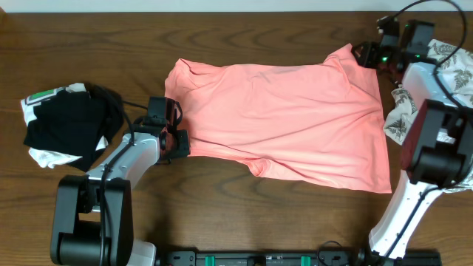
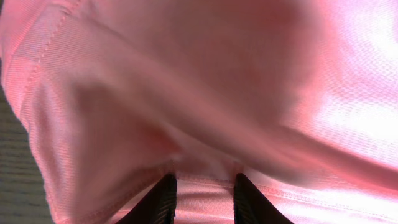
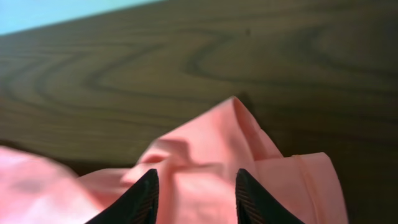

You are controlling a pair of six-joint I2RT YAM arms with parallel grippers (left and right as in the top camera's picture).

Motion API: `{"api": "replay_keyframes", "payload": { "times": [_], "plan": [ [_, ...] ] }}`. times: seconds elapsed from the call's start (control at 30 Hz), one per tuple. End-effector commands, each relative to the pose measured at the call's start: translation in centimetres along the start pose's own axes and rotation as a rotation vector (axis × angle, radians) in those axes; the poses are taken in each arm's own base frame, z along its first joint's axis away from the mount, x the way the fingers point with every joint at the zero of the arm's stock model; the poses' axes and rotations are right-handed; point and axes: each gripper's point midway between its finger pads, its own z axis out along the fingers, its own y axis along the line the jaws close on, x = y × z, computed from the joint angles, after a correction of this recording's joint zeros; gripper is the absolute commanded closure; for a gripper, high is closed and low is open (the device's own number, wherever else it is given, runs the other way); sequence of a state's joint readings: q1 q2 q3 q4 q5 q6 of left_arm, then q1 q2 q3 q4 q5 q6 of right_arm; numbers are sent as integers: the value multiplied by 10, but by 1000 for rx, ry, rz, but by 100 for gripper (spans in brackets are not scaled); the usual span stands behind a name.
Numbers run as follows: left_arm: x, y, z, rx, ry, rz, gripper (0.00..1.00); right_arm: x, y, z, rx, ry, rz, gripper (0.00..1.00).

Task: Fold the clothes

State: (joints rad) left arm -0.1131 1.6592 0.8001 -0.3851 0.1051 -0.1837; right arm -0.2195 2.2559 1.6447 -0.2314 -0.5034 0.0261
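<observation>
While my left gripper [image 2: 205, 200] sits at the left edge of the salmon-pink T-shirt [image 1: 288, 118], its fingers part-closed with no hem pinched between them yet, my right gripper [image 3: 196, 193] at the shirt's far right corner is closing. Cloth lies loose under and between its fingers, but as far as I can judge nothing is clamped. The shirt lies spread across the middle of the table [image 1: 244, 37], mostly flat, with a tuck in its near edge.

My worry is the lack of a hold. If I pull or lift with the left alone, only friction anchors the rest of the shirt. The whole thing could then slide left and rumple rather than fold along a clean line. The left fingers have no fabric pinched yet, so a quick lift might leave it behind. On the right, the closing fingers straddle the corner, and drawing away low could hook it and flip it over. The white leaf-print garment [image 1: 399, 114] lies just beside the shirt's right edge, next to that arm, and a careless swing could drag it onto the shirt. The black-and-white bundle [image 1: 70, 129], well left of the shirt, looks safe.
</observation>
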Motion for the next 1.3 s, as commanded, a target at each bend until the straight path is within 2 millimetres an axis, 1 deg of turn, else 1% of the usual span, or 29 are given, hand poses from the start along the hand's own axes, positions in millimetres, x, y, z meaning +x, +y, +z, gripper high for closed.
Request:
{"api": "replay_keyframes", "payload": {
  "times": [0.0,0.17,0.33,0.4,0.43,0.5,0.53,0.6,0.87,0.97,1.07,1.13,1.27],
  "plan": [
    [68,24,29,-80,220,-34,68,15,-21,21,59,16,31,63],
    [68,24,29,-80,220,-34,68,27,-32,36,69,21,52,63],
    [68,24,29,-79,219,-34,68,28,-33,38,71,22,52,64],
    [68,24,29,-79,219,-34,68,29,-33,38,70,23,52,68],
    [68,24,29,-79,219,-34,68,29,-33,38,70,23,52,71],
    [68,24,29,-79,219,-34,68,29,-33,38,70,24,53,83],
    [68,24,29,-79,219,-34,68,29,-33,38,70,25,54,91],
    [68,24,29,-79,219,-34,68,29,-33,38,71,24,65,98],
    [68,24,29,-79,218,-34,68,26,-37,36,75,14,82,99],
    [68,24,29,-79,218,-34,68,18,-39,30,60,2,95,99],
    [68,24,29,-79,218,-34,68,1,-40,19,48,-32,100,99],
    [68,24,29,-79,217,-34,68,-14,-45,8,58,-65,104,99],
    [67,24,29,-78,215,-34,68,-35,-55,-8,79,-117,113,99]
  ]
}}
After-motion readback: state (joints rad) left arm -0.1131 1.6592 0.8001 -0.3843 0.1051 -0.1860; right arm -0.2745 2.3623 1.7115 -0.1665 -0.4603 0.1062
